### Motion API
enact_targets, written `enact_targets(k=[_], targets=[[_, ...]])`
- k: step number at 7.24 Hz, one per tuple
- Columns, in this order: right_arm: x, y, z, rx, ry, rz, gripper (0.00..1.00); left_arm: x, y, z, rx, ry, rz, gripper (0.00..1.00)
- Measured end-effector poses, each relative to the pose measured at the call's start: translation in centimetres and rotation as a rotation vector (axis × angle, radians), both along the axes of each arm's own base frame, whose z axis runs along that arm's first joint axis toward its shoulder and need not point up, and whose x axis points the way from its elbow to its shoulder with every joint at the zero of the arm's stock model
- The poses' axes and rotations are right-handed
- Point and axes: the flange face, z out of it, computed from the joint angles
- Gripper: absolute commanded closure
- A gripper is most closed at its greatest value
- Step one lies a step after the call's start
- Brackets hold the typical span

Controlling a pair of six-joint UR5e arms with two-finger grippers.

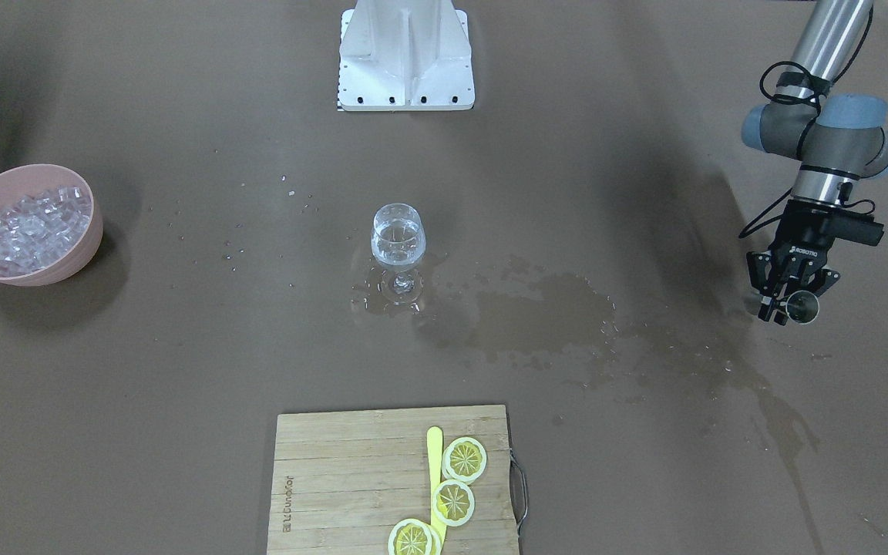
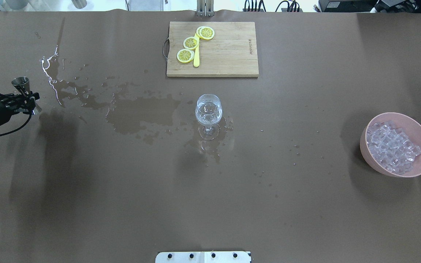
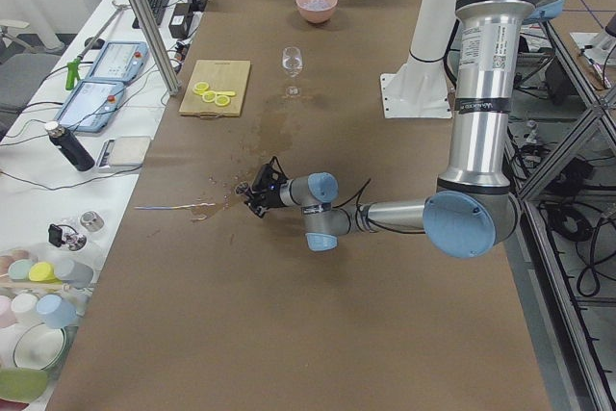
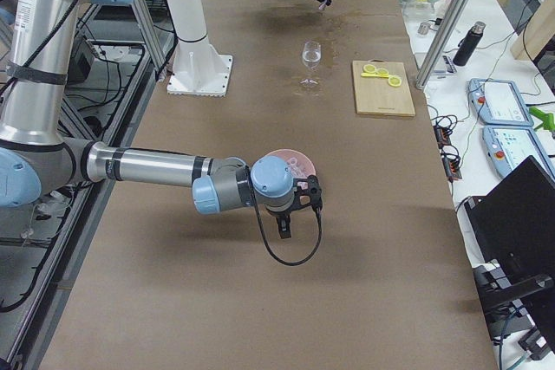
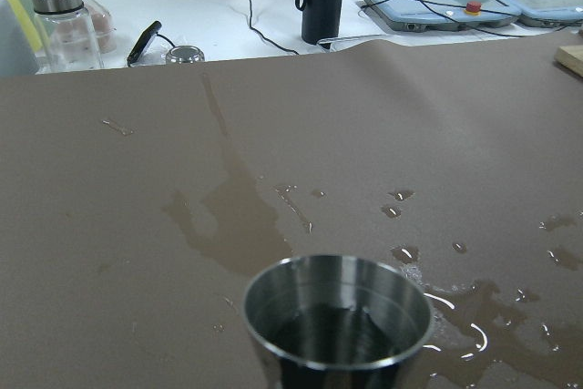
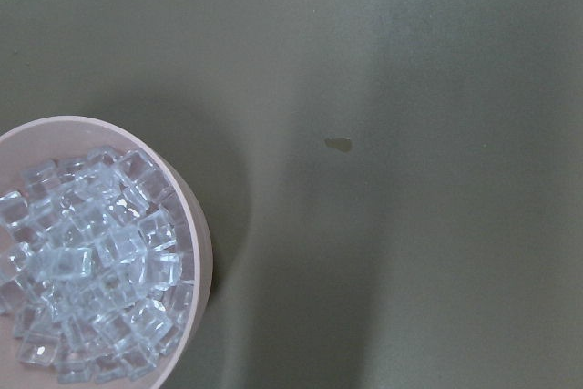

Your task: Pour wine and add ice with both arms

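Left pincer is clamping a steel jigger by its waist, hanging low over the left end of the table, near the edge. Wet stains are spreading from beneath it toward the wine glass, which is standing mid-table and holding the wine. Open brown surface is lying between jigger and glass. On the operators' side, a cutting board is carrying lemon slices. Right pincer is hovering beside the pink bowl of ice at the far right end; whether its jaws are apart or together cannot be told.
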Motion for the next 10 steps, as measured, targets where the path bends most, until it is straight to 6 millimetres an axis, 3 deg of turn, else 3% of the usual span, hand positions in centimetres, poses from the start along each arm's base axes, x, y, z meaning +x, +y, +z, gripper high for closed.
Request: enact_targets(k=[3, 7, 10], targets=[[0.0, -0.1, -0.1, 0.004, 0.000, 0.000, 0.00, 0.1, -0.1, -4.7, 0.066, 0.071, 0.002, 1.00], [0.0, -0.7, -0.7, 0.021, 0.003, 0.000, 0.00, 0.4, 0.5, -13.9, 0.196, 0.189, 0.034, 1.00], [0.0, -1.3, -1.9, 0.045, 0.004, 0.005, 0.00, 2.3, 0.0, -18.8, 0.243, 0.224, 0.124, 1.00]])
